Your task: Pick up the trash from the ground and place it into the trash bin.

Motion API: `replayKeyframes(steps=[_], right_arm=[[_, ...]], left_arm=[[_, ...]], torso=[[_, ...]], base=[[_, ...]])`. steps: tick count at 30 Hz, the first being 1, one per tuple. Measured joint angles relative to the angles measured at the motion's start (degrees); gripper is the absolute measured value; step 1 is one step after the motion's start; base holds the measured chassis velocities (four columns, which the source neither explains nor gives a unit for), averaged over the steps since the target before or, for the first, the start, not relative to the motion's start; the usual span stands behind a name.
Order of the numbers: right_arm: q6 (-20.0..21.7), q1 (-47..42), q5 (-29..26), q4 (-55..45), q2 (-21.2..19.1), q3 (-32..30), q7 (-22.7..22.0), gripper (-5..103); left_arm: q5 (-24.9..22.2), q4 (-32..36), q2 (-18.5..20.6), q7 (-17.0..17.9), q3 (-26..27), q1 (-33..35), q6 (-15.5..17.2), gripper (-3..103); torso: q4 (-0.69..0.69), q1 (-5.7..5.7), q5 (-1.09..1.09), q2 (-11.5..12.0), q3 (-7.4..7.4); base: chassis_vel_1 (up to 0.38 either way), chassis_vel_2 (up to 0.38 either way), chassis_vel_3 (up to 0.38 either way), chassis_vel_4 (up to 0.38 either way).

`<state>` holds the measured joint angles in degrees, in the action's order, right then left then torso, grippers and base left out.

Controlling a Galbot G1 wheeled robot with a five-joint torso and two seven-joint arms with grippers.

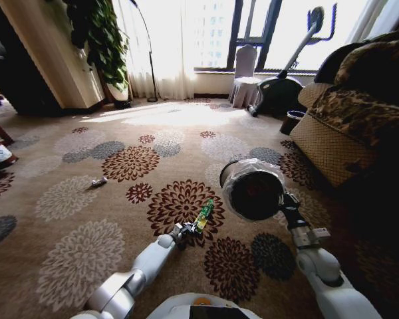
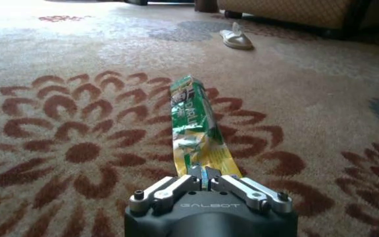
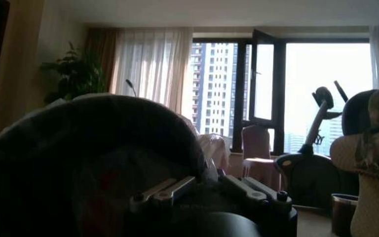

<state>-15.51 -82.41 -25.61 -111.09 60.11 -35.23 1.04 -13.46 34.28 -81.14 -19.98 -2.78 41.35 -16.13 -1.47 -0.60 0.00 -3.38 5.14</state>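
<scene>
Left end effector (image 2: pixel 205 178) pinching green wrapper (image 2: pixel 195 128)

The wrapper (image 2: pixel 196 131) is green with yellow patches and white lettering. The carpet (image 1: pixel 66 219) under it is beige, strewn with maroon, grey and cream flower medallions. At two o'clock, the trash bin (image 1: pixel 253 191) is black with a shiny clear liner. The sofa (image 1: pixel 346 126) is tan with brown mottling.

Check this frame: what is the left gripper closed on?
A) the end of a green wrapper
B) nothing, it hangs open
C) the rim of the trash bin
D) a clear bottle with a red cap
A: in the left wrist view the left gripper has its fingers pinched on the near end of the green wrapper, which stretches away over the carpet.
</scene>
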Motion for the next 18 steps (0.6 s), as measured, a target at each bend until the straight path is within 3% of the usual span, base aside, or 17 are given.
replayKeyframes(steps=[3,5,6,10,13,14,17,18], right_arm=[[0.0,0.0,0.0,0.0,0.0,0.0,0.0,0],[0.0,0.0,0.0,0.0,0.0,0.0,0.0,0],[0.0,0.0,0.0,0.0,0.0,0.0,0.0,0],[0.0,0.0,0.0,0.0,0.0,0.0,0.0,0],[0.0,0.0,0.0,0.0,0.0,0.0,0.0,0],[0.0,0.0,0.0,0.0,0.0,0.0,0.0,0],[0.0,0.0,0.0,0.0,0.0,0.0,0.0,0],[0.0,0.0,0.0,0.0,0.0,0.0,0.0,0]], left_arm=[[-0.4,3.0,0.5,0.5,1.9,3.1,0.5,21],[-0.5,4.0,0.6,0.7,2.5,3.9,0.6,21],[-0.8,6.2,0.8,1.1,4.0,5.7,1.0,31],[-1.3,9.8,1.2,1.9,6.5,8.9,1.6,36],[-2.0,15.1,1.9,3.0,10.1,13.5,2.5,53],[-2.0,15.1,1.9,3.0,10.1,13.5,2.5,53],[-2.7,20.7,2.5,4.2,13.9,18.4,3.4,69],[-2.7,20.7,2.5,4.2,13.9,18.4,3.4,69]], torso=[[-0.04,0.00,0.01,0.0,0.00],[-0.02,0.00,-0.01,0.0,0.00],[0.00,0.00,-0.01,0.0,0.00],[-0.01,0.00,0.00,0.0,0.00],[-0.02,0.00,0.00,0.0,0.00],[-0.02,0.00,0.00,0.0,0.00],[-0.01,0.00,0.01,0.0,0.00],[-0.01,0.00,0.01,0.0,0.00]], base=[[0.000,0.000,0.000,0.000],[0.000,0.000,0.000,0.000],[0.000,0.000,0.000,0.000],[0.000,0.000,0.000,0.000],[0.000,0.000,0.000,0.000],[0.000,0.000,0.000,0.000],[0.000,0.000,0.000,0.000],[0.000,0.000,0.000,0.000]])
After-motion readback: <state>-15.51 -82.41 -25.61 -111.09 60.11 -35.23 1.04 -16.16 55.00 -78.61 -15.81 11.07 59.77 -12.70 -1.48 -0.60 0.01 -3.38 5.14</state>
